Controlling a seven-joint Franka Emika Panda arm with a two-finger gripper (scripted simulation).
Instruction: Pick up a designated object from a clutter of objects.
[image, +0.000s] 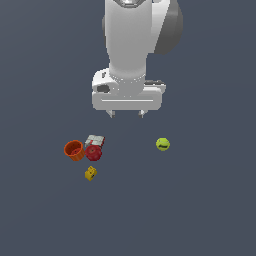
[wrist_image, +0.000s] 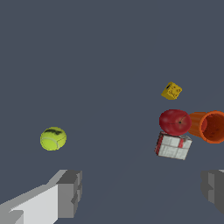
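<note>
On the exterior view's left, the orange cup (image: 74, 150) stands upright on the dark grey surface (image: 200, 210), its hollow mouth open upward. Just beside it, toward the right, the red apple (image: 93, 152) touches or nearly touches the cup's wall. Right behind the apple sits the grey-and-red box (image: 95, 140), pressed close against it. In front of the apple, a little apart, rests the yellow block (image: 90, 173) with dark holes, tilted on an edge. Farther toward the exterior view's right, well apart from that cluster, lies the yellow-green ball (image: 162, 144) alone.

The white arm (image: 135, 45) hangs above the things, and its pincer (image: 126, 114) is released, the two short fingers spread wide and holding nothing, hovering over bare surface between the cluster and the ball.

The wrist view shows the ball (wrist_image: 53, 138) off to one side, the cup (wrist_image: 209, 126), apple (wrist_image: 175, 122), box (wrist_image: 173, 146) and block (wrist_image: 172, 91) grouped at the other, and the grey fingertips (wrist_image: 70, 192) far apart with only surface between them.
</note>
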